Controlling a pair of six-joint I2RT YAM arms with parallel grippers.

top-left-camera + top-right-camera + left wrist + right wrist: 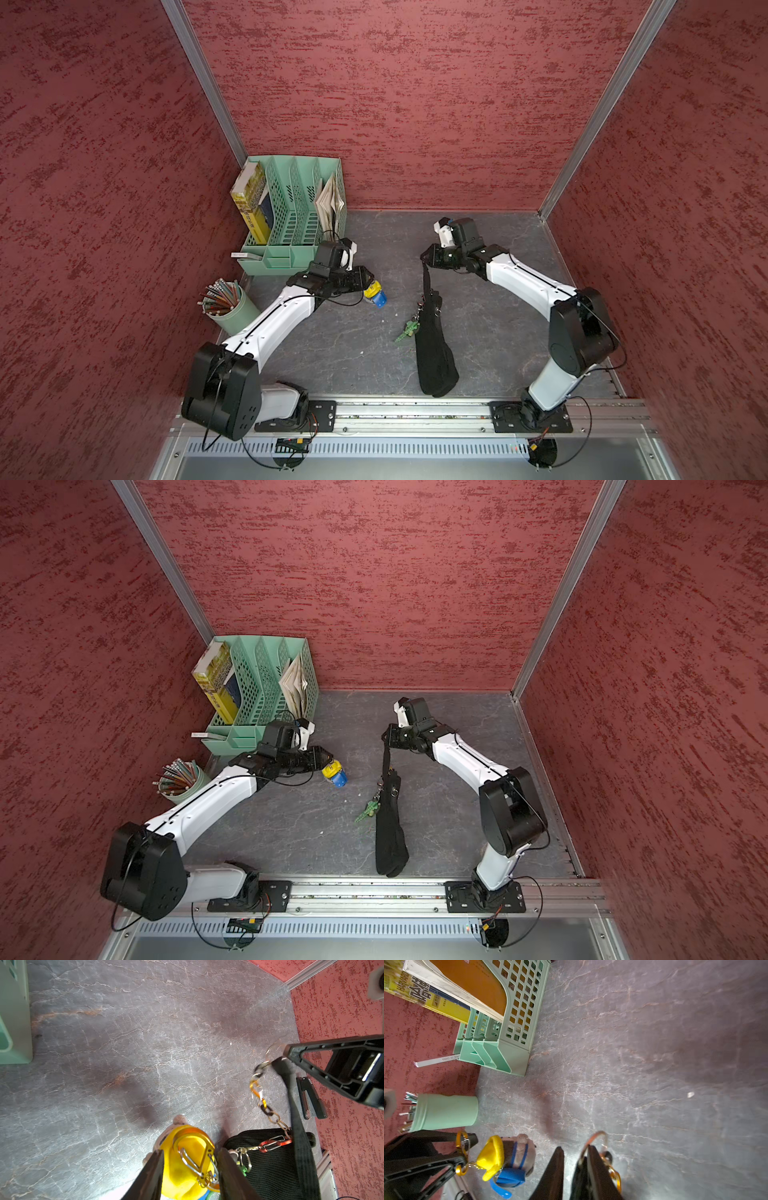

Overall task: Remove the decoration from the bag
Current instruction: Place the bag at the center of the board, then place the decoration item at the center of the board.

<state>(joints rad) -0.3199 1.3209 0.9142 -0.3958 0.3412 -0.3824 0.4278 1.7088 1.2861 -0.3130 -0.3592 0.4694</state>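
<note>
Taking the plush toy (375, 293) off the bag (434, 353): done, judging by the wide gap between both.
Hangs just at the left gripper (191, 1152), orange carabiner (210, 1147) held between moderately wide jaws. Finds the bag stretched along the worktop (332, 353) middle, strap (426, 278) lifted up to the right gripper (575, 1147); shows there jaws narrowly apart, strap end against one jaw only, so probably no firm hold. Leaves a green charm (407, 331) clipped beside the bag, not yet removed; perhaps one more thing to unclip, if counted as decoration too.
</note>
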